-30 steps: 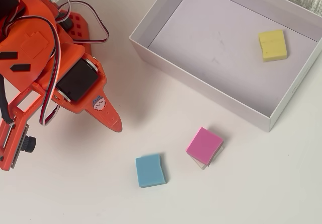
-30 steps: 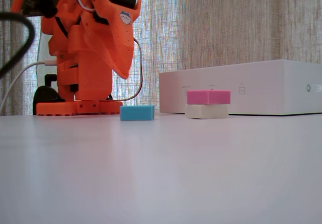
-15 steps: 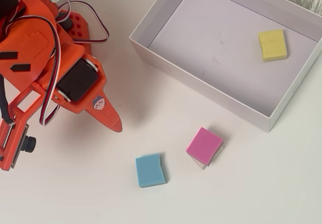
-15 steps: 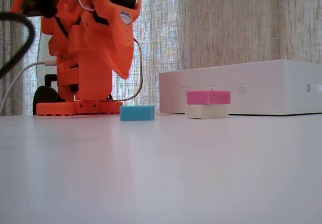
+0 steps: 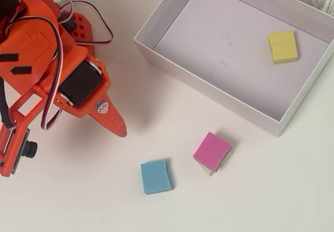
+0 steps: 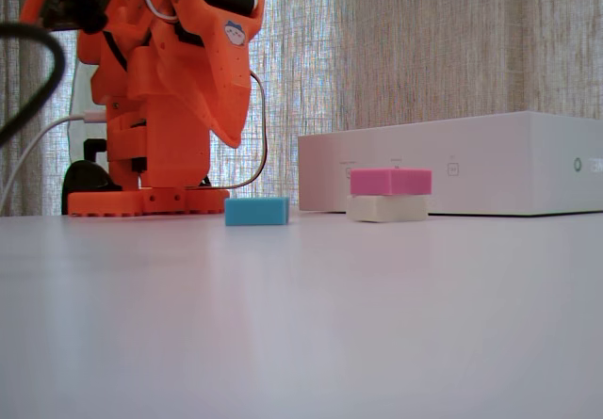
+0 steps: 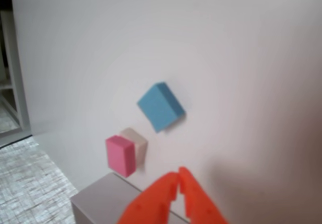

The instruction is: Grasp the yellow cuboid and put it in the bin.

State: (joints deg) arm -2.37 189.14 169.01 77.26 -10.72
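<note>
The yellow cuboid (image 5: 283,46) lies flat on the floor of the bin (image 5: 207,92), near its far right corner in the overhead view. In the fixed view only the bin's white outer wall (image 6: 490,160) shows, and the cuboid is hidden behind it. The orange arm is folded back over its base at the left. My gripper (image 5: 121,130) points down toward the table, well away from the bin, with its jaws shut on nothing. The wrist view shows the orange fingertips (image 7: 179,172) pressed together above a corner of the bin (image 7: 95,199).
A light-blue block (image 5: 155,175) lies on the table in front of the arm. A pink block (image 5: 212,150) rests on a whitish block (image 6: 386,209) just outside the bin's near wall. Cables loop around the arm's base (image 6: 146,201).
</note>
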